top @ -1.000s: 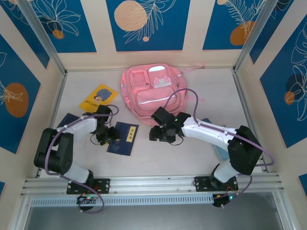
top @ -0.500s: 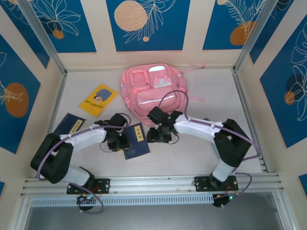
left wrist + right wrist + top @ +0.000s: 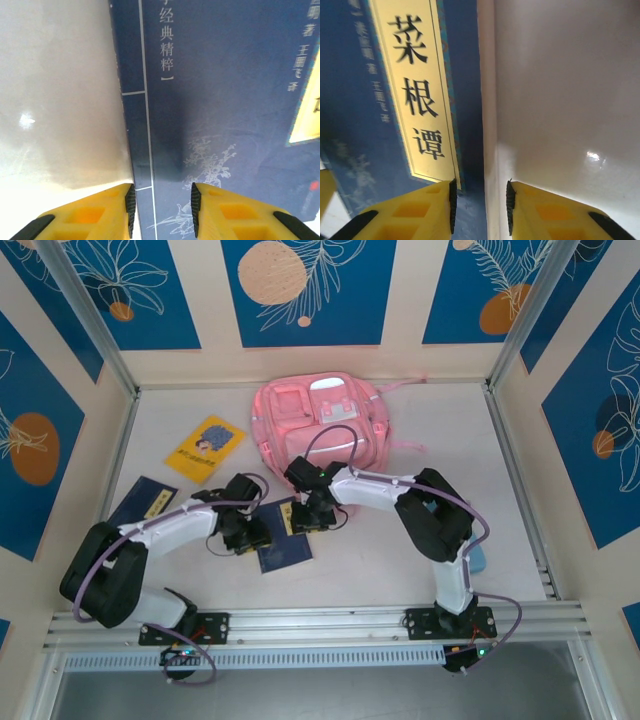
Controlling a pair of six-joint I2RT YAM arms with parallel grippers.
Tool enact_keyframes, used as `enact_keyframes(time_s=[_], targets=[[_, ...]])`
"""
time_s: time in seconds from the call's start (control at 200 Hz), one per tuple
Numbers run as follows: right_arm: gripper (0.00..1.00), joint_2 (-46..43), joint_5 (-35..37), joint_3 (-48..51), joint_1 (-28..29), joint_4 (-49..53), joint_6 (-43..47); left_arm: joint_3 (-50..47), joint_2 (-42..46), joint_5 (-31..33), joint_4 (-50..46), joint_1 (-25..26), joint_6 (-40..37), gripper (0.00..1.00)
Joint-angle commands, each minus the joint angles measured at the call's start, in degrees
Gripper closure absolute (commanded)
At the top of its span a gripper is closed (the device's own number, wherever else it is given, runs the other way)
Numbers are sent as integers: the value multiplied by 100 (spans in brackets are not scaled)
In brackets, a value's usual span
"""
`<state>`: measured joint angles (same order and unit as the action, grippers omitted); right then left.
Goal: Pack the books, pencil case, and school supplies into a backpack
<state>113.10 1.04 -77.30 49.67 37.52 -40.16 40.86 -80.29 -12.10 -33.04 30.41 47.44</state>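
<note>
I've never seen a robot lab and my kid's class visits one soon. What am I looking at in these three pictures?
Two robot arms are bolted to a table, each ending in a two-finger gripper. The overhead picture shows a pink backpack, a yellow book, a navy book between the grippers, a second navy book and a light blue pencil case. The other two come from wrist cameras: the left gripper and right gripper, both open, straddle opposite edges of the middle navy book. Nothing is held.

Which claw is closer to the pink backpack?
Right. The right gripper sits just short of the backpack; the left gripper is farther back, at the left edge of the navy book.
</note>
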Motion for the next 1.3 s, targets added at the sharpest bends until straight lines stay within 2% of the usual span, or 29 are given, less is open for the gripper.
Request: enact_keyframes(time_s=[0.0, 0.33, 0.615, 0.865, 0.99, 1.115, 1.295], targets=[[67, 165, -112, -134, 42, 264, 131, -74, 28, -244, 24, -106, -162, 63], [74, 331, 65, -18, 25, 419, 79, -45, -259, -316, 67, -176, -271, 58], [76, 349, -44, -9, 34, 345, 33, -21, -385, -409, 128, -177, -407, 58], [76, 373, -72, 15, 61, 327, -33, -33, -496, -800, 410, -184, -443, 55], [76, 370, -101, 44, 60, 318, -47, -43, -374, -1082, 627, -220, -429, 54], [76, 349, -137, 37, 47, 321, -62, -16, 109, -1381, 749, -271, -364, 55], [75, 142, -242, 47, 64, 361, -118, -72, 763, -1733, 757, -302, 121, 55]])
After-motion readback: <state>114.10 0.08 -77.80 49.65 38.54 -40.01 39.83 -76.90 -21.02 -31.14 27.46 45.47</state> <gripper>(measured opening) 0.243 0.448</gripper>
